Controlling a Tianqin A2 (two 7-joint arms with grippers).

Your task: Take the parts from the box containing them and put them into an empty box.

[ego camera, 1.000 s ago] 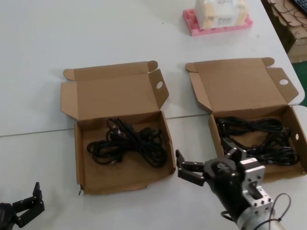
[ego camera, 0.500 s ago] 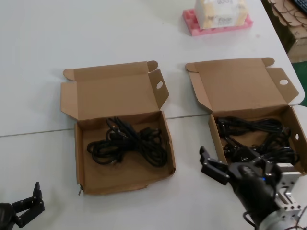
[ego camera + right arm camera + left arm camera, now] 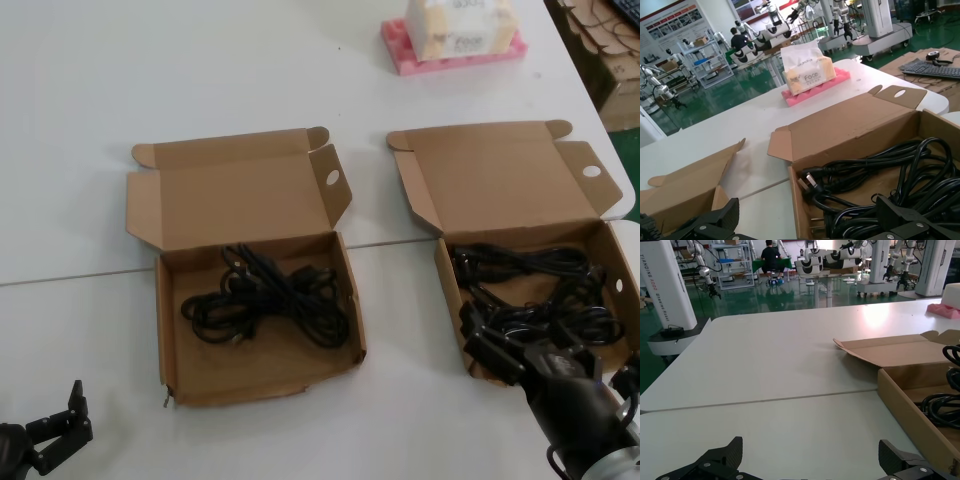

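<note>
Tangled black cables [image 3: 528, 290] with chunky plugs fill the right box [image 3: 455, 290]; the right claw [image 3: 805, 222] spreads wide over its front wall, left claw [image 3: 810, 462] wide too.

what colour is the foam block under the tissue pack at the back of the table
Pink foam block; it shows best in the right wrist view.

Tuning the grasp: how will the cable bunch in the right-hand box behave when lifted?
The cables are probably floppy: thin loops sprawl loosely. They look tangled, so several may rise together. Chunky plugs might dangle and snag the box wall. The open right gripper hovers at its front edge.
</note>
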